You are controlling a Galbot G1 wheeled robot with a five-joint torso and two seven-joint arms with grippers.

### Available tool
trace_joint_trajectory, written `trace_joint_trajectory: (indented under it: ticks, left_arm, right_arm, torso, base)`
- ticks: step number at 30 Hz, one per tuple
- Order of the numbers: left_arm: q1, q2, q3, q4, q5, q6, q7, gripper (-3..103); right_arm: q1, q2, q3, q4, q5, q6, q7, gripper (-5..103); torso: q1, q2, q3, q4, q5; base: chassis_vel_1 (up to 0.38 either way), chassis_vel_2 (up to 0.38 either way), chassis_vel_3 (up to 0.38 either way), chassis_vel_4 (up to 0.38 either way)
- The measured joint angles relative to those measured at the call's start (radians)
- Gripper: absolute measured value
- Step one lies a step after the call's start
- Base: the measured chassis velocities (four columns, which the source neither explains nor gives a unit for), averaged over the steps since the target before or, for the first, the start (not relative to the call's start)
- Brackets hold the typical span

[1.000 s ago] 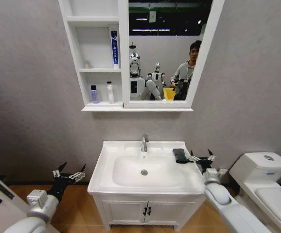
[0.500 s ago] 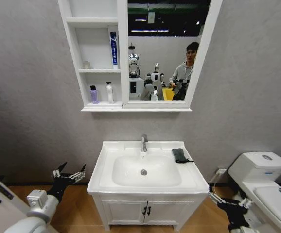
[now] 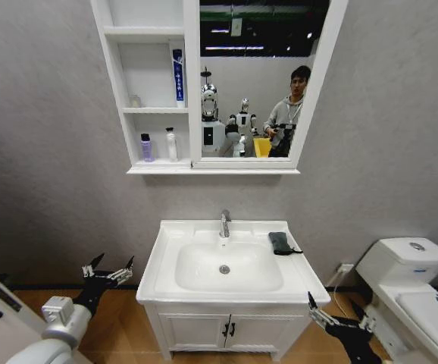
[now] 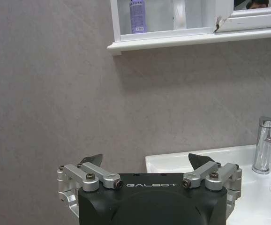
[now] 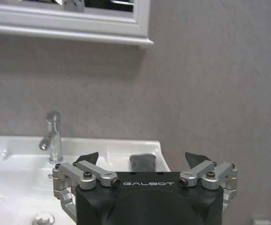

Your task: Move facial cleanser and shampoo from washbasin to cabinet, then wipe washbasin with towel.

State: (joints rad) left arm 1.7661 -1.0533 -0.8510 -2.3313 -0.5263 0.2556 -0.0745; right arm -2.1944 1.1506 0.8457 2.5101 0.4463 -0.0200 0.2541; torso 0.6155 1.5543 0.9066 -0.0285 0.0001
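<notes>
Grey-walled bathroom: both bottles (image 3: 159,145) on cabinet (image 3: 151,91) shelf, towel (image 3: 281,243) left on washbasin (image 3: 166,250). Right gripper (image 3: 339,320) retracted above basin height, open, empty; left gripper (image 3: 107,274) open, idle. Wipe apparently finished.

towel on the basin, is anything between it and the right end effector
Nothing visible. The towel lies alone on the washbasin rim, right of the tap. The right end effector is held open, higher than the basin, by its front right corner, with only the bare rim between them.
</notes>
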Motion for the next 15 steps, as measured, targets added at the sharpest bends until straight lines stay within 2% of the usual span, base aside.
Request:
trace_joint_trajectory:
  ticks: [1,2,4,15]
  left_arm:
    - [0.000,0.000,0.000,0.000,0.000,0.000,0.000,100]
    - [0.000,0.000,0.000,0.000,0.000,0.000,0.000,100]
    - [0.000,0.000,0.000,0.000,0.000,0.000,0.000,100]
    - [0.000,0.000,0.000,0.000,0.000,0.000,0.000,100]
  right_arm:
    - [0.001,-0.002,0.031,-0.003,0.011,0.017,-0.045,100]
    - [0.001,-0.002,0.031,-0.003,0.011,0.017,-0.045,100]
    - [-0.003,0.013,0.070,-0.004,0.039,0.027,-0.104,100]
    - [0.033,0.082,0.056,-0.028,0.023,0.014,-0.115,100]
  torso:
    - [0.000,0.000,0.000,0.0000,-0.0001]
    - [0.000,0.000,0.000,0.0000,-0.0001]
    - [0.000,0.000,0.000,-0.0001,-0.0001]
    - [0.000,0.000,0.000,-0.0001,-0.0001]
  base:
    - [0.000,0.000,0.000,0.000]
    - [0.000,0.000,0.000,0.000]
    - [0.000,0.000,0.000,0.000]
    - [0.000,0.000,0.000,0.000]
